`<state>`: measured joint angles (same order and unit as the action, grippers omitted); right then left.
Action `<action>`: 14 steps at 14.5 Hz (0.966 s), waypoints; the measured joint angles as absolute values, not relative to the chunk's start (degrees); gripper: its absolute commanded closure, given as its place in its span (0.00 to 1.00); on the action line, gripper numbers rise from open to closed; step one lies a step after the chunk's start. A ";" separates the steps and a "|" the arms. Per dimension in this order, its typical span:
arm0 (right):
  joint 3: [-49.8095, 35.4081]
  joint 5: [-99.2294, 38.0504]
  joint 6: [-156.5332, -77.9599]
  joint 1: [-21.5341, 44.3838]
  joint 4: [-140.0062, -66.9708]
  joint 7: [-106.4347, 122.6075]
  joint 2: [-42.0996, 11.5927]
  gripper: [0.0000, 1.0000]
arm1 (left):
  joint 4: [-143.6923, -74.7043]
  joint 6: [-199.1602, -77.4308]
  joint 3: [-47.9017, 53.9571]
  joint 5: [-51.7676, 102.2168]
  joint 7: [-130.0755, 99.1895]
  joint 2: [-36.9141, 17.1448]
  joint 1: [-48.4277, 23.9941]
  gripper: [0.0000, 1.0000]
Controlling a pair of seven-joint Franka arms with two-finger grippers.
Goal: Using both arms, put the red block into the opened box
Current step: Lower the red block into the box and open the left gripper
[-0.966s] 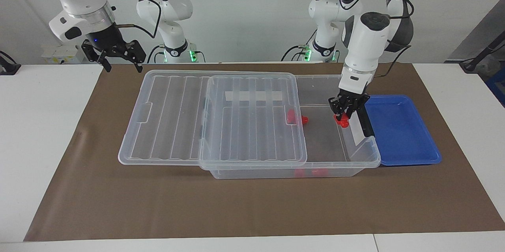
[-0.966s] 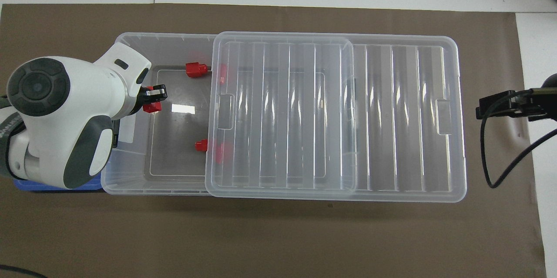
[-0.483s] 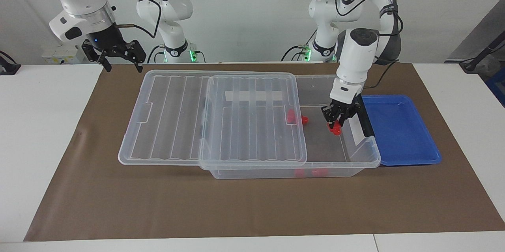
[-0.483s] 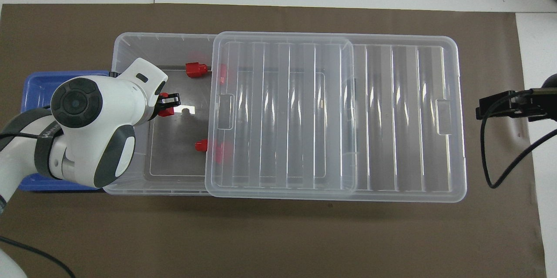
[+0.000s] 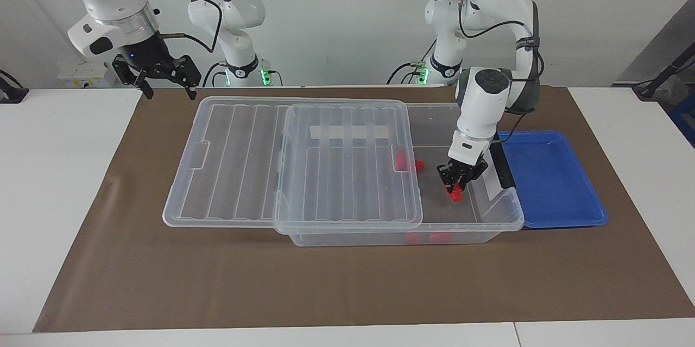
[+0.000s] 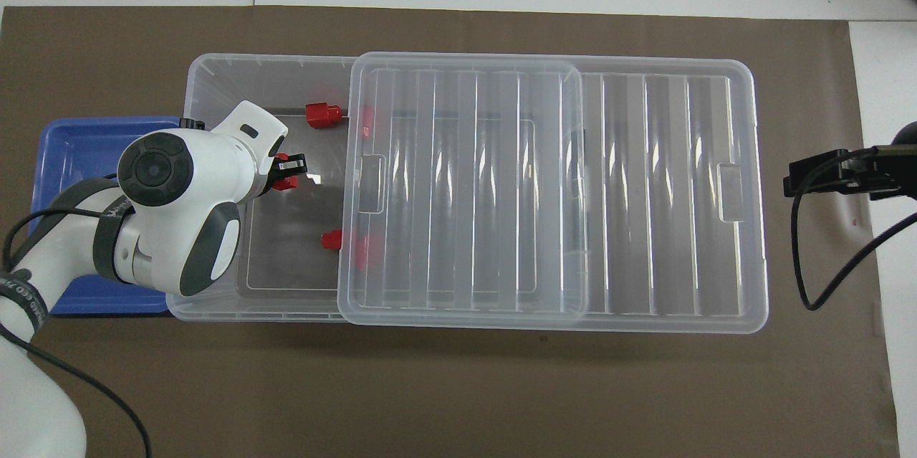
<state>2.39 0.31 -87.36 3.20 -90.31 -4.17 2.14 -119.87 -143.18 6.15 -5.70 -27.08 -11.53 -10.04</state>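
Observation:
The box (image 5: 506, 221) (image 6: 215, 68) is a clear bin whose ribbed lid (image 5: 233, 168) (image 6: 645, 193) is slid toward the right arm's end, leaving the part by the left arm's end uncovered. My left gripper (image 5: 455, 187) (image 6: 288, 173) reaches down into that uncovered part, shut on a red block (image 5: 455, 195) (image 6: 286, 183) held low over the box floor. I cannot tell whether the block touches the floor. My right gripper (image 5: 158, 80) (image 6: 799, 178) waits open and holds nothing, raised over the mat past the lid's end.
Two more red blocks (image 5: 417, 164) (image 6: 321, 115) (image 6: 331, 239) lie in the box at the lid's edge. A shallow blue tray (image 5: 548, 189) (image 6: 68, 150) sits against the box at the left arm's end. A brown mat (image 5: 347, 287) covers the table.
My left gripper has carried the red block away from the box's end wall by the blue tray, toward the lid's edge and lower into the box. The right arm has not moved.

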 measured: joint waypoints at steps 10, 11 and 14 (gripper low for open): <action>2.41 0.31 -87.36 3.20 -90.31 -4.17 2.14 0.00 | -121.29 -148.99 5.71 -5.71 -27.14 -14.23 -9.80 0.00; 2.42 0.31 -87.36 3.20 -90.31 -4.17 2.14 0.00 | -121.45 -149.01 5.71 -5.71 -27.14 -14.40 -9.80 0.00; 2.42 0.31 -87.36 3.20 -90.33 -4.17 2.14 0.13 | -121.81 -149.18 5.71 -5.71 -27.14 -14.60 -9.80 0.00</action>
